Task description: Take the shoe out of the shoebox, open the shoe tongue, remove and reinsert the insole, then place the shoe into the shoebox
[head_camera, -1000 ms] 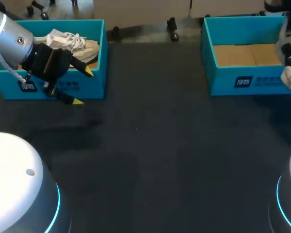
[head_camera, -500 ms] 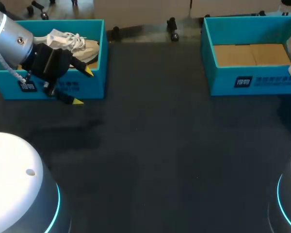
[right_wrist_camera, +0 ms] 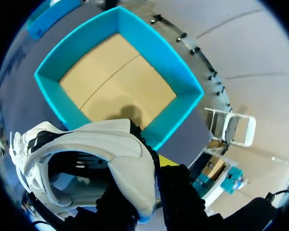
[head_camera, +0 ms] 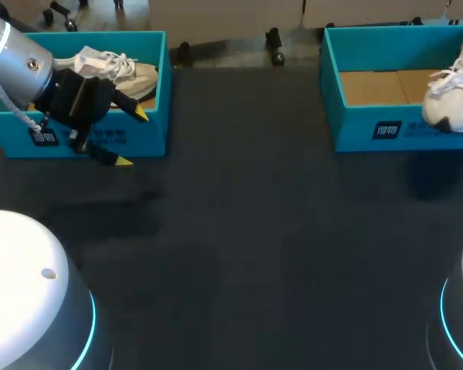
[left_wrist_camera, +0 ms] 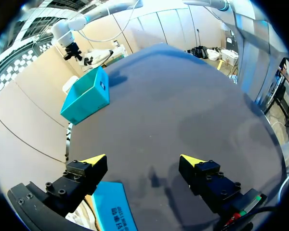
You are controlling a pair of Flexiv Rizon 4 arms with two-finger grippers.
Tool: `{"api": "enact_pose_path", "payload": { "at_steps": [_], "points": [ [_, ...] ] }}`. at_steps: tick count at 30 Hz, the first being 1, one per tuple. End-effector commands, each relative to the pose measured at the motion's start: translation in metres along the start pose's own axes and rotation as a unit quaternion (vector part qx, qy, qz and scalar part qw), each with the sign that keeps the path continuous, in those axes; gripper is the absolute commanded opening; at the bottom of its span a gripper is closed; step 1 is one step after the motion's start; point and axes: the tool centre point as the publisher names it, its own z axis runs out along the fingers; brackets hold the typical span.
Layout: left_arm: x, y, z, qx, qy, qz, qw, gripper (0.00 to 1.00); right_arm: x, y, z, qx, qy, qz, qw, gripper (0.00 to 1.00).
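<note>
Hovering at the left teal cardboard shoebox point(head_camera: 160, 77), the left gripper point(head_camera: 131, 137) is spread wide across its front wall, gripping nothing. A cream lace-up shoe point(head_camera: 139, 77) lies inside. Farther right, the right teal cardboard shoebox point(head_camera: 363, 127) shows a bare brown floor. The white lace-up sneaker point(head_camera: 454, 96) hangs above its front wall, the right gripper point(right_wrist_camera: 144, 178) pinching its heel collar. Judgement: return under way; tongue and insole work are past.
</note>
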Motion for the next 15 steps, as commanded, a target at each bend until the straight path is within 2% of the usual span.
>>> {"api": "enact_pose_path", "payload": {
  "at_steps": [1,4,9,10,15],
  "points": [
    [0.000,0.000,0.000,-0.001,0.000,0.000,1.000,1.00,0.000,-0.006,-0.004,0.006,-0.003,0.134,0.991,0.00],
    [0.000,0.000,0.000,-0.001,0.000,0.000,1.000,1.00,0.002,-0.010,-0.005,0.015,0.004,0.175,0.984,0.00],
    [0.000,0.000,0.000,-0.001,0.000,0.000,1.000,1.00,0.008,-0.018,-0.003,0.021,0.023,0.271,0.962,0.00],
    [0.000,0.000,0.000,-0.001,0.000,0.000,1.000,1.00,0.008,-0.019,-0.003,0.007,0.027,0.288,0.957,0.00],
    [0.000,0.000,0.000,-0.001,0.000,0.000,1.000,1.00,0.011,-0.017,-0.009,0.021,0.021,0.338,0.941,0.00]
  ]
}}
